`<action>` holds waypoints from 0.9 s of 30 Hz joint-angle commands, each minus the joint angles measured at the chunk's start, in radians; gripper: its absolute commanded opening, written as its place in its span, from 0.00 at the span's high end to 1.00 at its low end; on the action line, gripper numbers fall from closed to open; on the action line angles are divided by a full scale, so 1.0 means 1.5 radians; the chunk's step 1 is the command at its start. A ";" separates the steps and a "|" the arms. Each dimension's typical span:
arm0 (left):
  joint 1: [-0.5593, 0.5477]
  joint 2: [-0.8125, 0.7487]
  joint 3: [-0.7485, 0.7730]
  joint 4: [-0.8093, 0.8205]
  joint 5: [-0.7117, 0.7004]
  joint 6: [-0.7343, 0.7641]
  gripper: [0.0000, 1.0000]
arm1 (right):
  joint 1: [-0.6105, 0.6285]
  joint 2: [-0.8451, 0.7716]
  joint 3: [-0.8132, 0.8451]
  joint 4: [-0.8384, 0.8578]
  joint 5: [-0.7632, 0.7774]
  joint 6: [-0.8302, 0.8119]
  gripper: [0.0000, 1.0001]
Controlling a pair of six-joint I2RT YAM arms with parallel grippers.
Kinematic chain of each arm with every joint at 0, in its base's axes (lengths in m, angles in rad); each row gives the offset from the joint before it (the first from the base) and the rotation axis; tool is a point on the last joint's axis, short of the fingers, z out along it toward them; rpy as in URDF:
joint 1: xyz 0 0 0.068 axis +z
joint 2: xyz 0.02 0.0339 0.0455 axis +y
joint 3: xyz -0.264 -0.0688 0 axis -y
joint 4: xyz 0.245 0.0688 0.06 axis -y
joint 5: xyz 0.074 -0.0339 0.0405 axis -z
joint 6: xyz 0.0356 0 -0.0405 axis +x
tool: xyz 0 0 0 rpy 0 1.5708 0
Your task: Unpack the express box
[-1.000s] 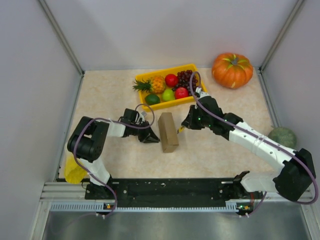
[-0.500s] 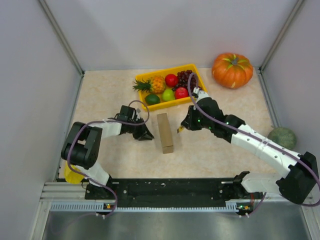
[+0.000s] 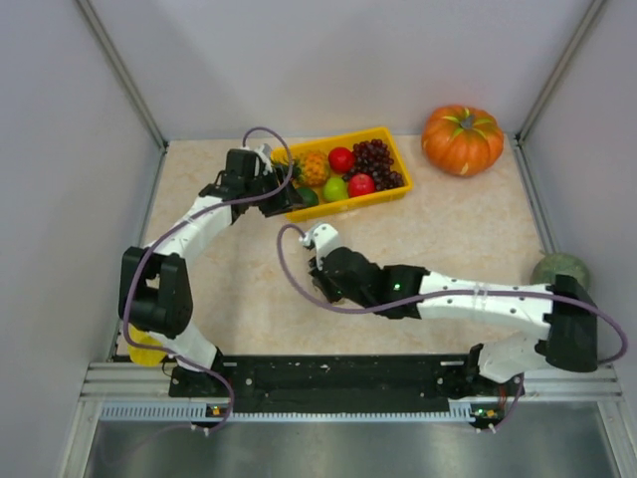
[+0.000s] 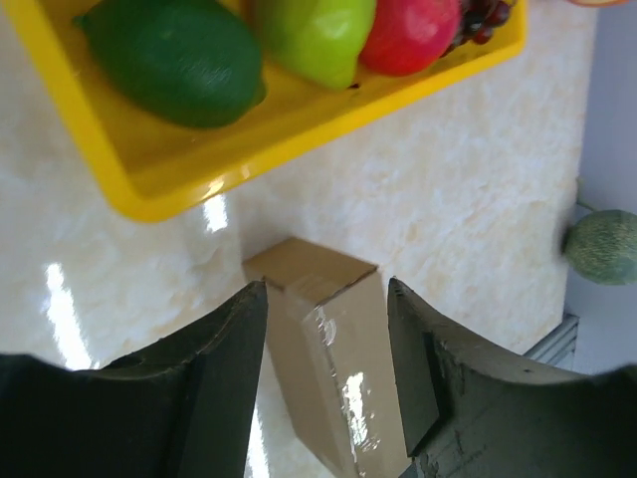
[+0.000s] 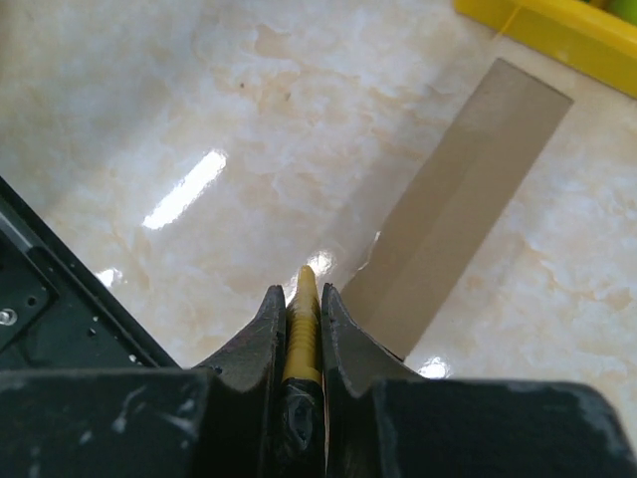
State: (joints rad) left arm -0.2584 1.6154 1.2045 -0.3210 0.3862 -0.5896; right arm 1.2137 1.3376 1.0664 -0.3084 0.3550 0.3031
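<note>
The express box is a brown cardboard box sealed with clear tape. It lies on the table below the yellow tray, seen between my left fingers and some way beyond them. In the top view my right wrist hides it. My left gripper is open and empty, and it hangs by the tray's left end. My right gripper is shut on a thin yellow tool. The tool's tip is just left of the box's near end. In the top view this gripper is at mid-table.
The yellow tray holds a pineapple, apples, grapes and a lime. An orange pumpkin stands at the back right and a green melon at the right wall. A yellow object lies near the left base. The black base rail is near.
My left gripper left the box's side and moved back to the tray's left end. My right arm swung left across the table and now covers the box, still holding the yellow tool.
</note>
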 commanded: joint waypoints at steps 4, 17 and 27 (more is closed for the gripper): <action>-0.001 0.110 0.083 0.108 0.188 -0.008 0.45 | 0.047 0.130 0.037 0.089 0.085 -0.061 1.00; -0.055 0.191 0.093 0.175 0.262 -0.036 0.45 | 0.047 0.104 -0.020 0.003 0.257 0.013 1.00; -0.090 0.206 0.101 0.148 0.267 0.012 0.45 | 0.047 0.012 -0.100 -0.066 0.278 0.126 1.00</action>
State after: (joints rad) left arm -0.3725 1.9293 1.3235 -0.1089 0.7666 -0.6243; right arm 1.2800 1.4265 0.9512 -0.3603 0.7231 0.3882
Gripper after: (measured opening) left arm 0.548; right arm 0.092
